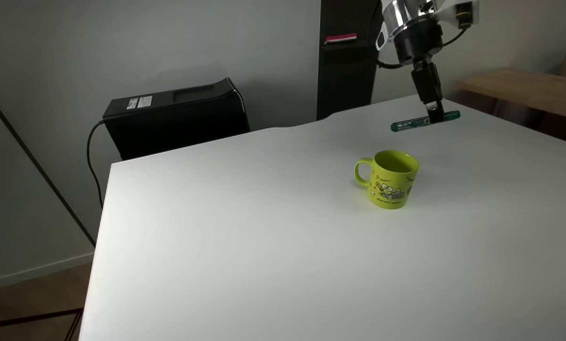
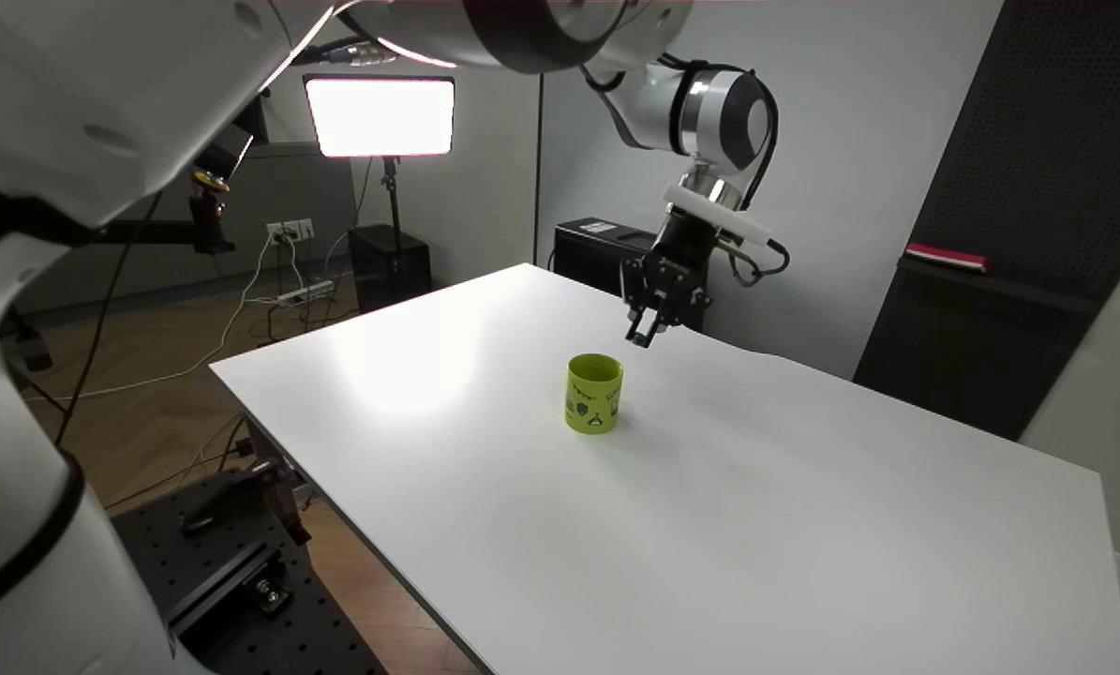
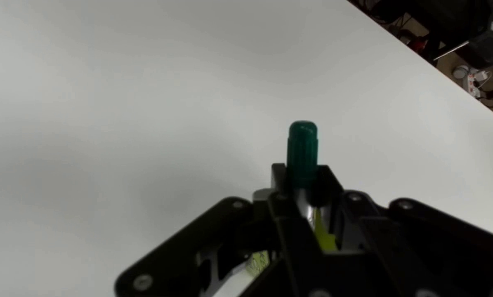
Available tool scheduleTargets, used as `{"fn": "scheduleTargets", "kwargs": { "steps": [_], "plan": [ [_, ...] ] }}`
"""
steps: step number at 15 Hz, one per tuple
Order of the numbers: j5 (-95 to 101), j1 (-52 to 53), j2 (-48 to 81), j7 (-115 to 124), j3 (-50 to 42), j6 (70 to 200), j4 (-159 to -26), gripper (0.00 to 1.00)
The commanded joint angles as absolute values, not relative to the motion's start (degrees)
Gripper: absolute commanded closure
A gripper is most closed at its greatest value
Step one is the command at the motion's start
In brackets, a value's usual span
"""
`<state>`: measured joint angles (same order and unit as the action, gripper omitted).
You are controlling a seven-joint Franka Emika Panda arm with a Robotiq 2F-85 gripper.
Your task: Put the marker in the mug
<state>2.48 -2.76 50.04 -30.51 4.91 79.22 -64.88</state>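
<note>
The gripper (image 1: 435, 116) holds the green marker (image 1: 409, 124) pinched, nearly level, above the white table (image 1: 240, 237). Left to right in an exterior view: a black casing (image 1: 183, 123) beyond the table, the lime-green mug (image 1: 390, 187) upright on the table, then the marker, clear of the mug.

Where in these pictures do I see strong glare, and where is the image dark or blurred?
In an exterior view, the lamp panel is overexposed and the table shows bright glare; in the wrist view, the gripper is dark and slightly blurred.
</note>
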Motion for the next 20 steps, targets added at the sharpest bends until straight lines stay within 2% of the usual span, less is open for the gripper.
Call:
{"fn": "scheduleTargets", "kwargs": {
  "steps": [1,20],
  "plan": [
    [0.6,-3.0,54.8,-29.7,5.9,72.6,-57.0,0.95],
    [-2.0,-3.3,68.9,-29.5,6.4,57.3,-38.3,0.95]
  ]
}}
